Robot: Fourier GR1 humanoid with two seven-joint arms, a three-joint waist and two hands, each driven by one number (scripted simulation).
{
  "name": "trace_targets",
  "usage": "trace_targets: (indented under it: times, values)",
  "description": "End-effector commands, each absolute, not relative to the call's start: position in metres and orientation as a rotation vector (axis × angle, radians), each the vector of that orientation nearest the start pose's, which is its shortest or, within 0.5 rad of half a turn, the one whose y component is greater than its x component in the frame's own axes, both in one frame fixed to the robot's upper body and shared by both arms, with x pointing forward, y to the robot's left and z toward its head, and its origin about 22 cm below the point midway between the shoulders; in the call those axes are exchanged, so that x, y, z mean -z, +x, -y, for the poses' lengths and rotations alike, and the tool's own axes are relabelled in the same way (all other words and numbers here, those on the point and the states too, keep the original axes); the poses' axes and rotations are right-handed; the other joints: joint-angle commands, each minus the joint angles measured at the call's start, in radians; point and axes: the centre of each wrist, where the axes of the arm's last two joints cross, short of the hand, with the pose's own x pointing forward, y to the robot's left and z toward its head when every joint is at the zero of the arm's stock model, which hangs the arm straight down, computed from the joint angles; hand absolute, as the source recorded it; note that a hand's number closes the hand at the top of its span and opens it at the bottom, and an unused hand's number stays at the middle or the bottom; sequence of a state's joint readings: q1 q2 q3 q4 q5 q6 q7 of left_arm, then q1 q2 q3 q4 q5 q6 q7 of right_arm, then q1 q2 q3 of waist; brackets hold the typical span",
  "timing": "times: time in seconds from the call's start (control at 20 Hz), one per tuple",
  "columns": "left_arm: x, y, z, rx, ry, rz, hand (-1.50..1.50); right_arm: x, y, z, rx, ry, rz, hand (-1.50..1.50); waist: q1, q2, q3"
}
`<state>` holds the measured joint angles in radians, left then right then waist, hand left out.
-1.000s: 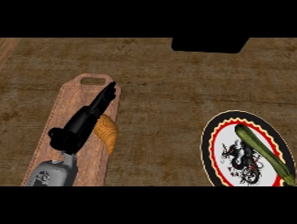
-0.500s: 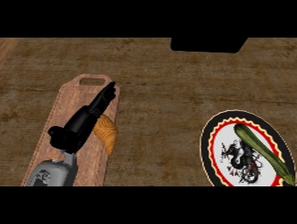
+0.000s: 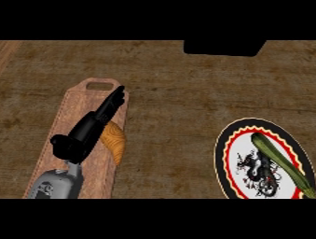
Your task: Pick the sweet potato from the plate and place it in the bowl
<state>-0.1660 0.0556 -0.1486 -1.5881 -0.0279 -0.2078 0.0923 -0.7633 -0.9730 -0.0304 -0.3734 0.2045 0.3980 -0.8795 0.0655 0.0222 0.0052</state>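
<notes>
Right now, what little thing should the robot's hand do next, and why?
Probably bring a hand to the sweet potato on the plate. The hand in view lies away from it, over the wooden board, with its fingers stretched out straight, so nothing is gripped yet and the sweet potato cannot be lifted.

No words, numbers or brand marks can be read anywhere; the plate (image 3: pixel 230 140) carries only a black dragon figure inside red and yellow rings.

Single head view, steeply down onto wooden counter (image 3: pixel 188 93), close, facing away from robot
</notes>
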Motion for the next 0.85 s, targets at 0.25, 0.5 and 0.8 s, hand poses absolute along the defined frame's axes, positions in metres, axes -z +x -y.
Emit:
trace_targets:
  times: [0.25, 0.5, 0.8]
  values:
    - [-0.042, 0.27, -0.181, 0.437, -0.233, 1.621, 0.0, -0.18, 0.293, 0.571, -0.531, -0.335, 1.808, -1.5, 0.008, 0.017, 0.009]
    - [-0.041, 0.271, -0.184, 0.426, -0.244, 1.624, 0.0, -0.193, 0.285, 0.58, -0.466, -0.338, 1.795, -1.5, 0.013, 0.025, 0.012]
    - [-0.044, 0.27, -0.184, 0.435, -0.235, 1.634, 0.0, -0.197, 0.283, 0.582, -0.46, -0.314, 1.771, -1.5, 0.023, 0.026, 0.016]
